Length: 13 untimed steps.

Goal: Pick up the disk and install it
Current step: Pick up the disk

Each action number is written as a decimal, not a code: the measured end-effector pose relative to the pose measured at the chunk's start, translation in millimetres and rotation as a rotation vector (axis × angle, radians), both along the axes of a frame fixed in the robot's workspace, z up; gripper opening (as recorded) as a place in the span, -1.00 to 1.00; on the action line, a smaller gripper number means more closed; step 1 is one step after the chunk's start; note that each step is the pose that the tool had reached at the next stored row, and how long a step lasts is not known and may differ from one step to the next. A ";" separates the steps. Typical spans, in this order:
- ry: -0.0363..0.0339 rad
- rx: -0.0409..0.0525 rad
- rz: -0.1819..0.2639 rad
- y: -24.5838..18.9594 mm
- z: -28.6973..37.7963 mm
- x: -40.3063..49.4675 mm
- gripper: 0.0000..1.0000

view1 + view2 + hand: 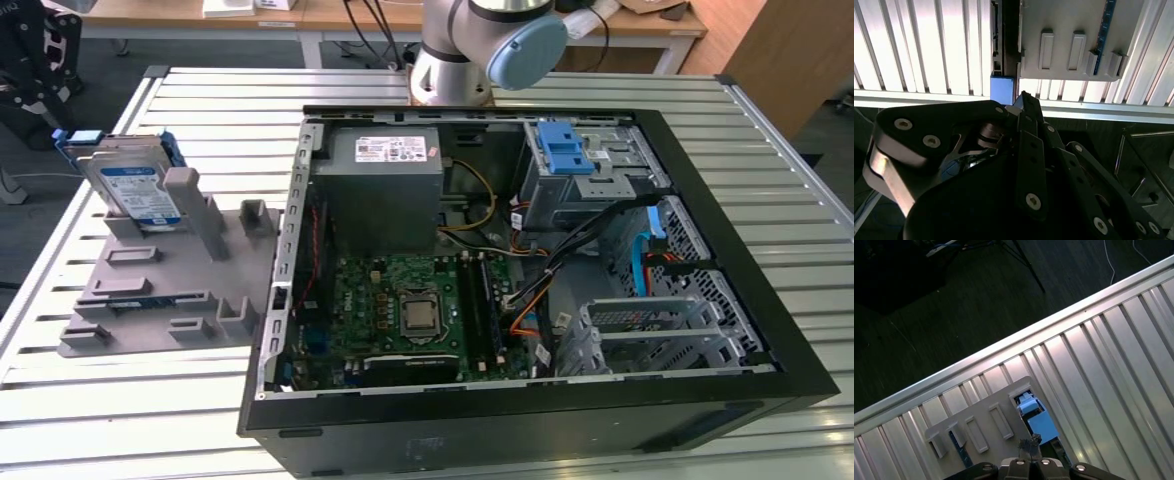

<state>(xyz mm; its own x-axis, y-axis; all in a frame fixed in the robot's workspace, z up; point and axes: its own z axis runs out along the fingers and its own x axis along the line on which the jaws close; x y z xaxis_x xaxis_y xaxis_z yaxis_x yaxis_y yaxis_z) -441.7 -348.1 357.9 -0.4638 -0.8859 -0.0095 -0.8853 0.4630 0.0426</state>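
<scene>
Disk (134, 185) stands on edge in the grey holder (147, 290), upper left of the exterior view, clear of the open case (534, 250). In the second wrist view your tool (1023, 106) points straight at its blue bracket (1003, 90), close by. Tool's opening: shut.

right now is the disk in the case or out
Out. The disk stands on edge in the grey holder beside the open case.
</scene>
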 end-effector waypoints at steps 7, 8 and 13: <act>0.0000 0.0000 0.000 0.0 0.0 0.0 -0.79; 0.0000 0.0000 0.000 0.0 0.0 0.0 -0.79; 0.0001 -0.0001 0.039 0.0 -1.5 0.0 -0.79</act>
<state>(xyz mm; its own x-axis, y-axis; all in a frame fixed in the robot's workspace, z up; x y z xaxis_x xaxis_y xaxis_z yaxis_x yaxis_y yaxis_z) -441.7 -348.1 356.4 -0.4289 -0.9033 -0.0094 -0.9027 0.4282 0.0427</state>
